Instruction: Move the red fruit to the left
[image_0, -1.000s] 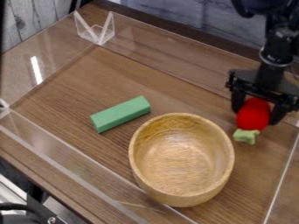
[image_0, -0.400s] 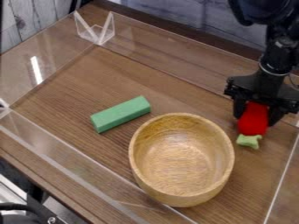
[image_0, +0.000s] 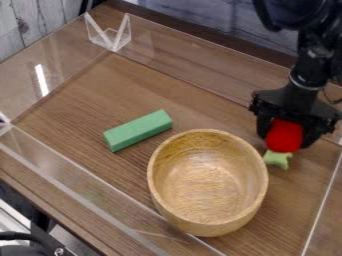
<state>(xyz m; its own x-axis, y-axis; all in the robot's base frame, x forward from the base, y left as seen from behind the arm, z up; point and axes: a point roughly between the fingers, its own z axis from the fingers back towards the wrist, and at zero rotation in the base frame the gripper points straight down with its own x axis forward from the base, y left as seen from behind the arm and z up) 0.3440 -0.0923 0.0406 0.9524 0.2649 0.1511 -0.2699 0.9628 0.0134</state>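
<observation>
Red fruit (image_0: 283, 136) between claw (image_0: 289, 118) fingers

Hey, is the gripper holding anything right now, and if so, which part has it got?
Cannot be told for sure. The gripper stands around the red fruit, fingers on either side of its red body, the green cap poking out below, but a firm clamp is not visible.

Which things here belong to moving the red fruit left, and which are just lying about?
Part of the job:
red fruit
gripper, fingers on either side of the fruit

Lying about:
wooden bowl
green block
</observation>
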